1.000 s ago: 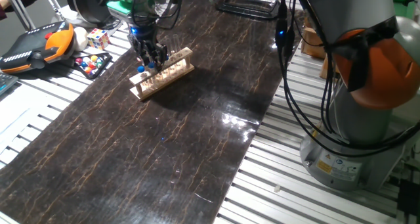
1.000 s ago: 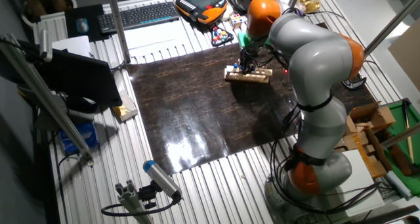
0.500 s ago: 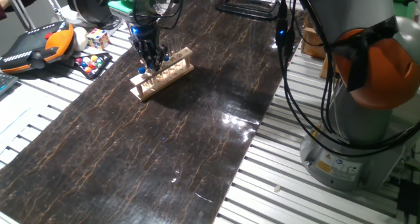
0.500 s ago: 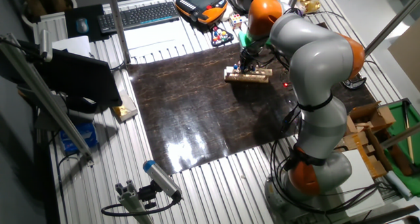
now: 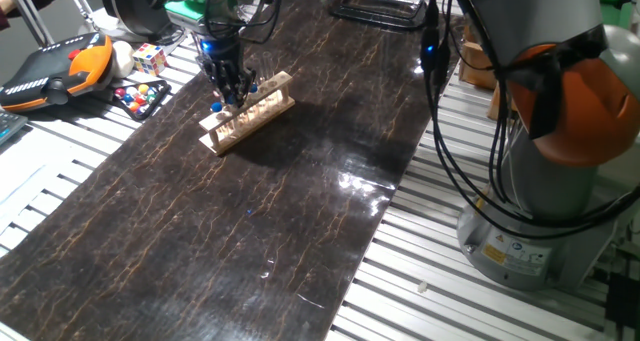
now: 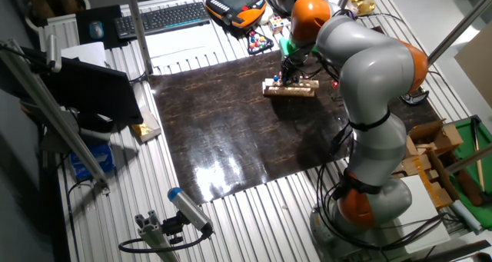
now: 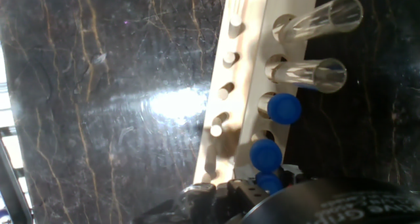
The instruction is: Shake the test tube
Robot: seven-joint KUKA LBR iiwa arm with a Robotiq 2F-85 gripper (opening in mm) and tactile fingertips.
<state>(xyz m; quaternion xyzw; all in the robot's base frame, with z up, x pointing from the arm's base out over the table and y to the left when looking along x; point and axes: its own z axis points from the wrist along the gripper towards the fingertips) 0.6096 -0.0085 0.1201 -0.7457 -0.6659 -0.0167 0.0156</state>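
Gripper (image 5: 232,89) finger gap and grasped tube hidden (too small).

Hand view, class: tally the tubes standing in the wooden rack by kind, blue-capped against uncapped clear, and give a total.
Blue-capped tubes: 3
Uncapped clear tubes: 2
Total: 5, all in the wooden rack; the lowest cap sits at the tool, partly hidden.

A: Surface (image 5: 60,231)?
B: Slatted aluminium w/ a dark marbled mat (image 5: 250,211) across the middle.
A: On the mat?
B: Wooden tube rack (image 5: 246,113), far end.
A: Off the mat?
B: Teach pendant (image 5: 55,66), Rubik's cube (image 5: 149,58), coloured balls (image 5: 140,96); keyboard (image 6: 167,16) in the other fixed view.
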